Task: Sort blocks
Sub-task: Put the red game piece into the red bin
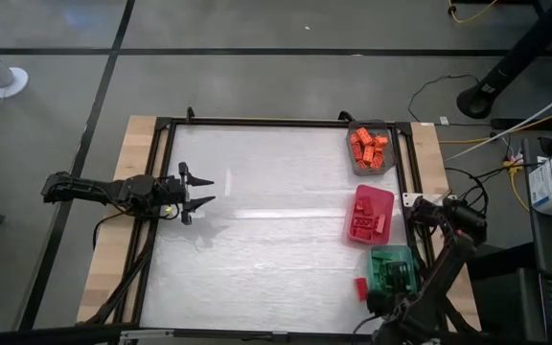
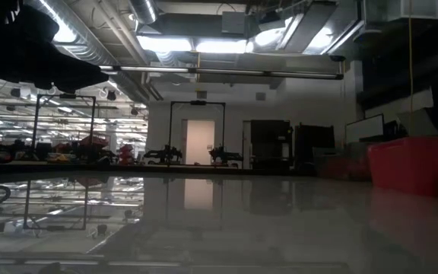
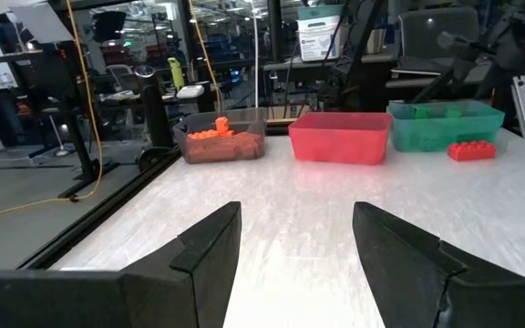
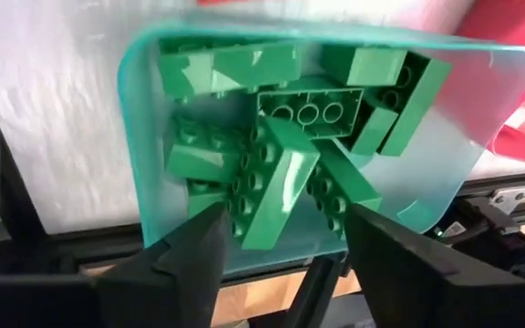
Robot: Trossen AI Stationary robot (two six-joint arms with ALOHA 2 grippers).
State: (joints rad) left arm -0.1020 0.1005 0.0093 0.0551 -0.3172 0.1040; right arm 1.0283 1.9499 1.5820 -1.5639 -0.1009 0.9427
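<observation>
Right wrist view placed our right end effector (image 4: 281,246) directly over the teal tray (image 4: 144,137), its two fingers spread apart with nothing between them and a dark green block (image 4: 281,196) lying slantwise on the heap just below; we judged this a drop being finished, so the sound course was to lift straight up clear of the tray wall before swinging toward the one red block (image 1: 360,286) left on the table (image 1: 257,192) beside that tray, then to come down square on it with the fingers wide. Our left end effector (image 1: 197,192) waited at the table's left edge, fingers wide and empty. Along the right edge we saw three trays in a row: the grey tray (image 1: 355,163) held orange blocks (image 1: 368,149); the pink tray (image 1: 383,196) held red blocks (image 1: 367,227); the teal tray held green blocks (image 4: 317,114) piled loosely, some tilted on others.
</observation>
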